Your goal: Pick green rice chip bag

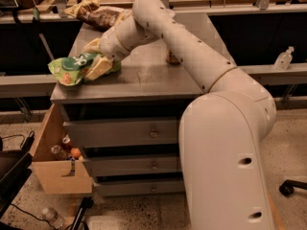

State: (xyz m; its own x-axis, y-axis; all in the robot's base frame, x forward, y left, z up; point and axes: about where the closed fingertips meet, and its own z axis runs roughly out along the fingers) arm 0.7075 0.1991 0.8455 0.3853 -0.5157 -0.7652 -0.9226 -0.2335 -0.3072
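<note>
Currently my gripper [99,61] sits at the drawer cabinet's [158,80] nine o'clock edge, jaws clamped on the green rice chip bag [71,69].

Cream tool [99,67] on bright green bag [68,70], grey cabinet [144,80]

We count two bags on the one cabinet top [153,78]: one green rice chip bag [69,70] and one brown snack bag [98,16]. There is one arm [192,51] with one gripper [98,67], which sits against the green bag's right side. Below we count three drawers [124,133] and one cardboard box [60,176].
</note>
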